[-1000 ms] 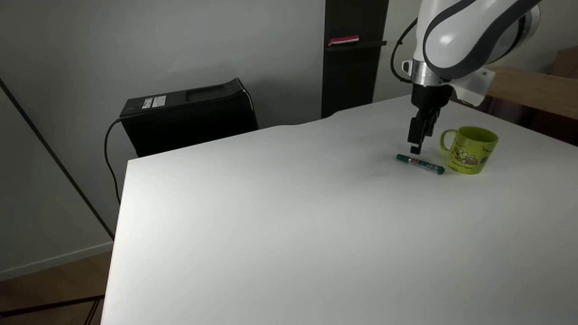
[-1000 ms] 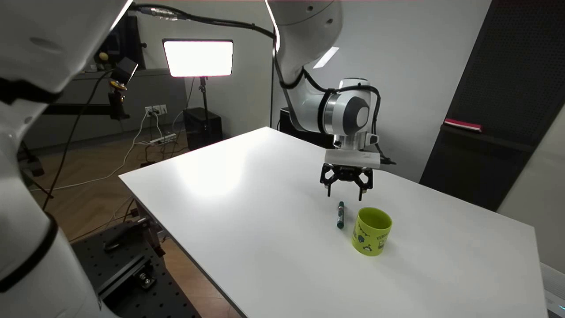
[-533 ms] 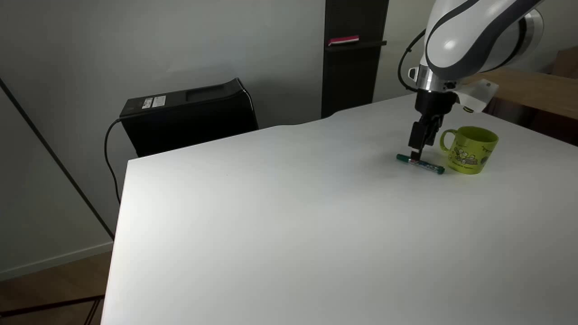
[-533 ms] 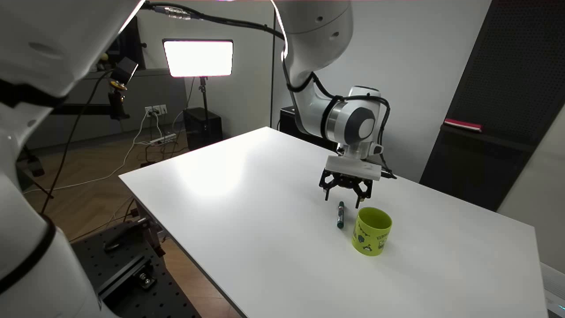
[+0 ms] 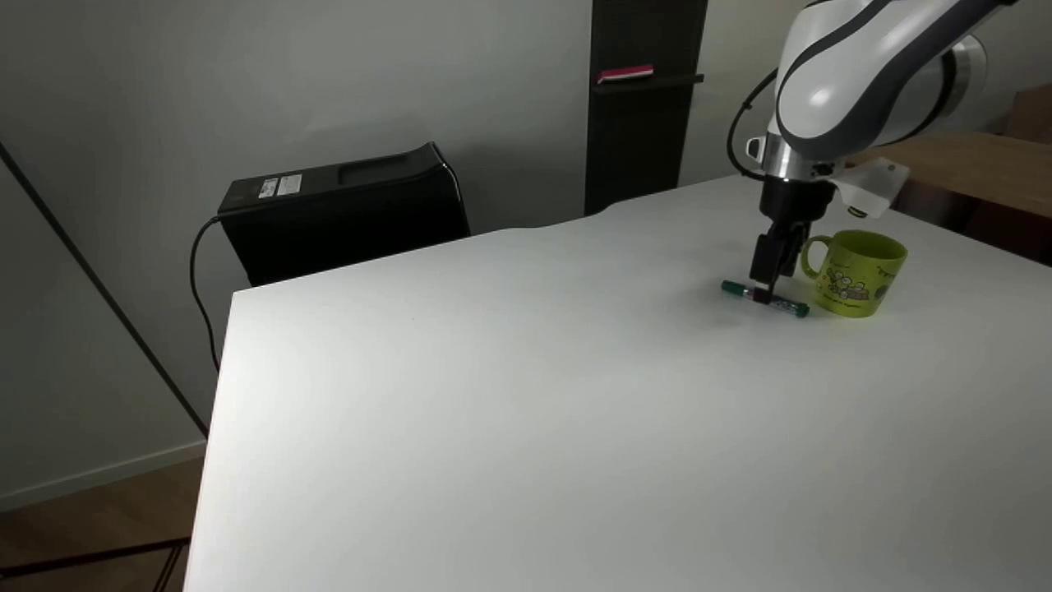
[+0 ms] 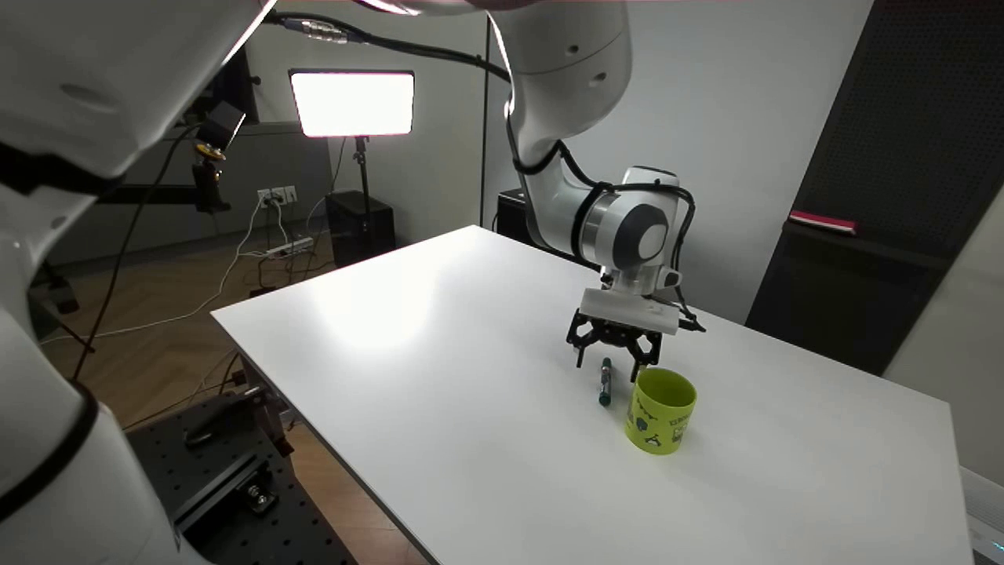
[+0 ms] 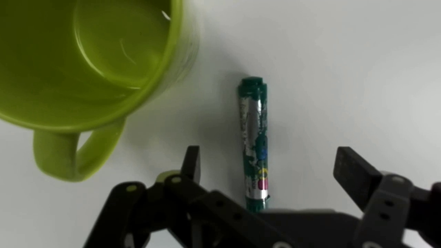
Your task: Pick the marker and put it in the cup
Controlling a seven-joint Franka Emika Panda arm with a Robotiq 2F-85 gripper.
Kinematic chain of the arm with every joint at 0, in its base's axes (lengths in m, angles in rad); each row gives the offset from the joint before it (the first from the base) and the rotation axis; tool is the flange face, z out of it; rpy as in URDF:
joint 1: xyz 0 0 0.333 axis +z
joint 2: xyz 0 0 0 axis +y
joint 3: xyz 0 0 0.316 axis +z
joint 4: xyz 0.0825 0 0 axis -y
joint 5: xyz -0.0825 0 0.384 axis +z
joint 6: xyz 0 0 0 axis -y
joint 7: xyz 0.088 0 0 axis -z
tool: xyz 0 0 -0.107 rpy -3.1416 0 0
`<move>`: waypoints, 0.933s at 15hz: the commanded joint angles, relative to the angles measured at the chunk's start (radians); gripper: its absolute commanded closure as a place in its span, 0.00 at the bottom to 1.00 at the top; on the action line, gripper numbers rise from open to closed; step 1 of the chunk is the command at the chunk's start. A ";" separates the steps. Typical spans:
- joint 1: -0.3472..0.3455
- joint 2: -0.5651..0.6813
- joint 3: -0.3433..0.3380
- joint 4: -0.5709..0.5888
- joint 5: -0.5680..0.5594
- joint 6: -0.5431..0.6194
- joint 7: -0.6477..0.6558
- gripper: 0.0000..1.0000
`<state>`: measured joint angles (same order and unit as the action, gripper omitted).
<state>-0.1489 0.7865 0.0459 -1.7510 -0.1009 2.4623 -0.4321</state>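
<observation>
The marker (image 7: 254,137), dark green with a silver patterned label, lies flat on the table in both exterior views (image 5: 791,307) (image 6: 605,390). The lime-green cup (image 7: 162,74) stands upright close beside it, its handle toward my gripper's left finger; it shows in both exterior views (image 5: 851,284) (image 6: 660,424). In the wrist view my gripper (image 7: 268,160) is open, one finger on each side of the marker and touching neither side. The marker's lower end is hidden behind the gripper body. In both exterior views the gripper (image 5: 763,294) (image 6: 607,367) is low over the marker.
The white table (image 5: 493,411) carries the marker and cup. The cup stands very near the gripper's left finger. A black box-like device (image 5: 345,205) stands behind the table edge, and a dark panel with a ledge (image 6: 878,196) stands at the back.
My gripper has come down toward the table, its open fingers now around the marker's sides. The marker and cup have not moved.
</observation>
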 commanded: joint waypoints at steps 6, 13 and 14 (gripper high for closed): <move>0.015 0.042 -0.033 0.041 -0.034 -0.034 0.024 0.40; 0.034 0.056 -0.104 0.081 -0.070 -0.139 0.097 0.88; 0.034 0.055 -0.110 0.087 -0.074 -0.152 0.104 0.95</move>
<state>-0.1320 0.8207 -0.0317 -1.7179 -0.1495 2.3710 -0.3932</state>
